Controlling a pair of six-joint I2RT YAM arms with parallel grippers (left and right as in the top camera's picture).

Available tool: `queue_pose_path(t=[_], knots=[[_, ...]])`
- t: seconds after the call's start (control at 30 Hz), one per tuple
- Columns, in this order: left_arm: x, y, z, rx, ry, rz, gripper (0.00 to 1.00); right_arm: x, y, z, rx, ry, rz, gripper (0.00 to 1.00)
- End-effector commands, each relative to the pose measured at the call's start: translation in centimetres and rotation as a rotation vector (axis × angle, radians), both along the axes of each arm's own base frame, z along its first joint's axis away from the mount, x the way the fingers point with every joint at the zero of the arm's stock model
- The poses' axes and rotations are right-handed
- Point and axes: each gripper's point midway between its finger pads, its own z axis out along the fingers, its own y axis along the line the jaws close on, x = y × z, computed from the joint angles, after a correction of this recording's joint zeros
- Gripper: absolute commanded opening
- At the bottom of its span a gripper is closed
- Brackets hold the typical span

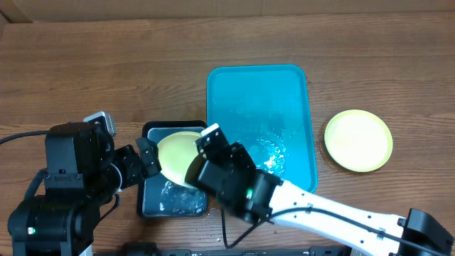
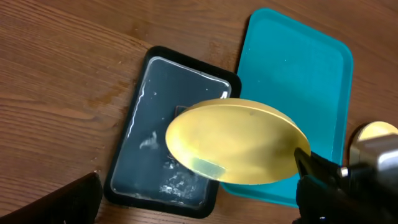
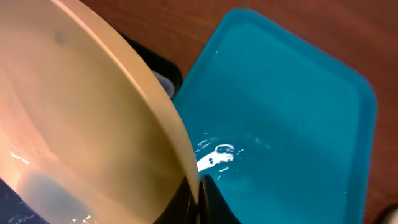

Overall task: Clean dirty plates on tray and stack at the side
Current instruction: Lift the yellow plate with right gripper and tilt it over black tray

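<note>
Overhead: my right claw [image 1: 201, 146] pinches a yellow plate [image 1: 176, 153], tilted over the dark water tray [image 1: 142, 206], likely to drain. My left claw [image 1: 147, 160] hovers spread beside it. The turquoise tray [image 1: 256, 99] lies bare, with another plate [image 1: 358, 140] parked aside.
Left wrist: yellow plate [image 2: 236, 140] above both trays.
Right wrist: rim clamped.

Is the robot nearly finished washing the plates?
Partway, it seems. One round yellow-green plastic plate lies on the table beside the large turquoise plastic tray, probably done. The right gripper holds a second yellow plate over the small black tray of water. It still needs stacking; no other plate shows.
</note>
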Motion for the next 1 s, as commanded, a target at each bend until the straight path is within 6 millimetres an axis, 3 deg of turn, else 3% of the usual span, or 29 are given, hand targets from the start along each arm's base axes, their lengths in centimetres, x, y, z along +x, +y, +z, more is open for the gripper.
queue_pose_path(t=[0.0,0.27,0.67,0.97], knots=[[0.0,0.1,0.5,0.008,-0.018,-0.009,1.00,0.9,-0.7,3.6,-0.018,-0.191,-0.078,0.04],[0.1,0.1,0.6,0.006,-0.023,-0.010,1.00,0.3,0.0,4.6,-0.012,-0.248,-0.072,0.04],[0.1,0.1,0.6,0.006,-0.023,-0.010,1.00,1.0,0.3,8.1,-0.013,-0.329,-0.079,0.04],[0.1,0.1,0.6,0.006,-0.023,-0.010,1.00,1.6,-0.5,9.8,-0.050,-0.406,-0.119,0.04]])
